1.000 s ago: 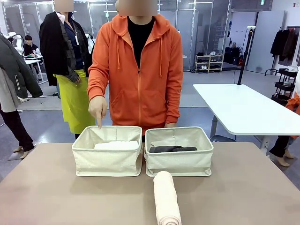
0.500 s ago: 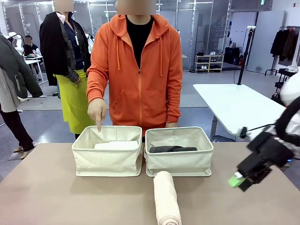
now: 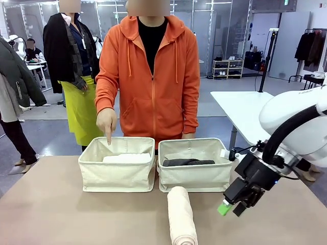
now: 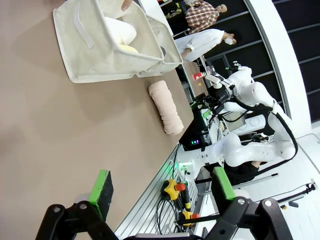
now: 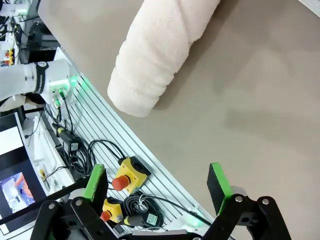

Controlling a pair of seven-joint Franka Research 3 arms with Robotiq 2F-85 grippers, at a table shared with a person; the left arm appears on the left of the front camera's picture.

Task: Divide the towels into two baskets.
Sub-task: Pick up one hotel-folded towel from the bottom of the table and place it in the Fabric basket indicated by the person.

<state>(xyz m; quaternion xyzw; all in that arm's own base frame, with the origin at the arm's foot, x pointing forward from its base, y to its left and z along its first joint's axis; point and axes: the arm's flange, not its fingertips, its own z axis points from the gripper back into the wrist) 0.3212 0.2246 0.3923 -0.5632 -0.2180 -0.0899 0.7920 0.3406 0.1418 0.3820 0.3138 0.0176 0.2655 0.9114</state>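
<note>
Now my right gripper [image 3: 228, 205] is swinging in from the right, jaws wide and empty, closing on the pink-beige towel [image 3: 182, 216] lying before the baskets [image 3: 194, 178]. That looks like the last roll awaiting sorting; the person's hand [image 3: 106, 120] is pointing into the left basket [image 3: 116, 176].

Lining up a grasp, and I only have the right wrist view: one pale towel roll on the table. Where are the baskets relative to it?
Observer: The right basket stands just beyond the far end of the pink-beige towel; the left basket is beside it.
Operator: What is already in them?
Observer: The dark grey towel lies in the right basket, the white towel in the left basket.
Operator: Any cue from the person?
Observer: The person's hand points a finger down into the left basket.
</note>
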